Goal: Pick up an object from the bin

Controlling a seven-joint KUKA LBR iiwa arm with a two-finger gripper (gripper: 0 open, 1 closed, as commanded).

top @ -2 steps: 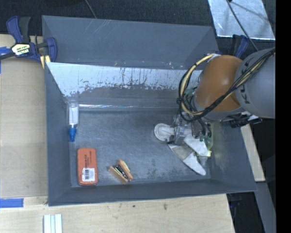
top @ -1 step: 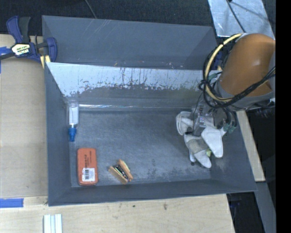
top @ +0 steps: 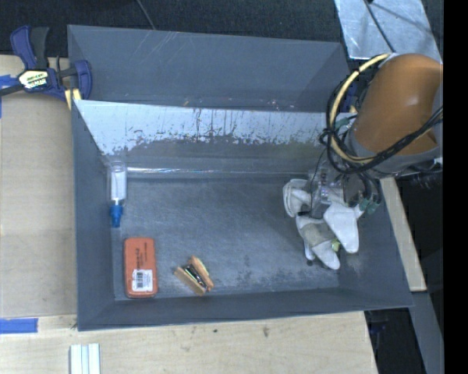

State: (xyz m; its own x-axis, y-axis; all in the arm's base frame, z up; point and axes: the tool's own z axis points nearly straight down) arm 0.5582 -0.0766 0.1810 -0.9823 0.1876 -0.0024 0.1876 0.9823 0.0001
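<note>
My gripper (top: 325,191) is low at the right end of the bin, under the arm's orange dome. It sits among a clump of white crumpled things (top: 342,226) that lie against the right wall. One white piece (top: 296,198) is just left of the gripper. Another piece (top: 324,249) lies below it, toward the front wall. The gripper touches or overlaps this clump, and its lower part is hidden by it.
A clear tube with a blue tip (top: 117,195) lies along the left wall. An orange flat case with a label (top: 140,266) rests in the front left corner. A small wooden clip (top: 193,276) is beside it. The bin's middle floor is bare.
</note>
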